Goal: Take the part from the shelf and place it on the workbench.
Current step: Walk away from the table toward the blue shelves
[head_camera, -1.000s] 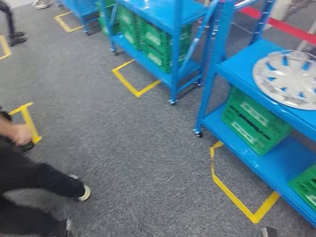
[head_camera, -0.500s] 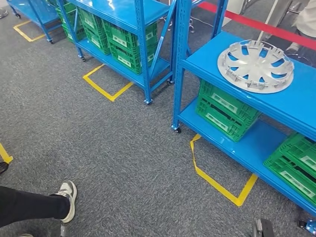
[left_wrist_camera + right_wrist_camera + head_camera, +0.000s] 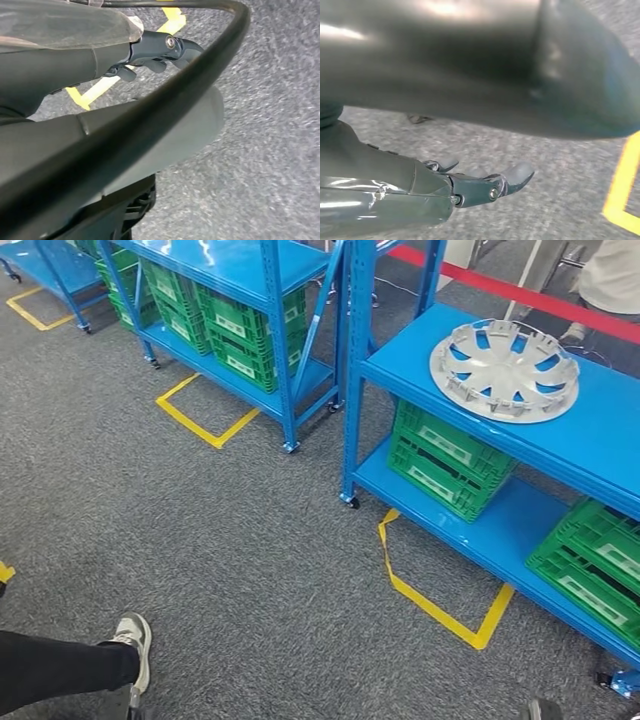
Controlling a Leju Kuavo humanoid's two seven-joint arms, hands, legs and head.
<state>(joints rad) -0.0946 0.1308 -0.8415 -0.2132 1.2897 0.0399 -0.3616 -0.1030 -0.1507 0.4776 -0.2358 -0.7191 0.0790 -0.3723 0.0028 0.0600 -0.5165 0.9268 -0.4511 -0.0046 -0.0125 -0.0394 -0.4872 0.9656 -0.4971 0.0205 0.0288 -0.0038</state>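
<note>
Since half a second ago our whole view has slid a little further right, so the near blue shelf (image 3: 483, 390) and the one silver hubcap (image 3: 504, 370) on its top deck sit slightly more to the left and a person's shoe (image 3: 133, 638) has drifted lower. We count more than four green crates: two stacks in the near shelf and more in the far shelf (image 3: 249, 325) (image 3: 162, 295). Our left hand (image 3: 158, 52) and right hand (image 3: 478, 187) hang over grey carpet, well apart from the hubcap, fingers loosely extended and holding nothing.
</note>
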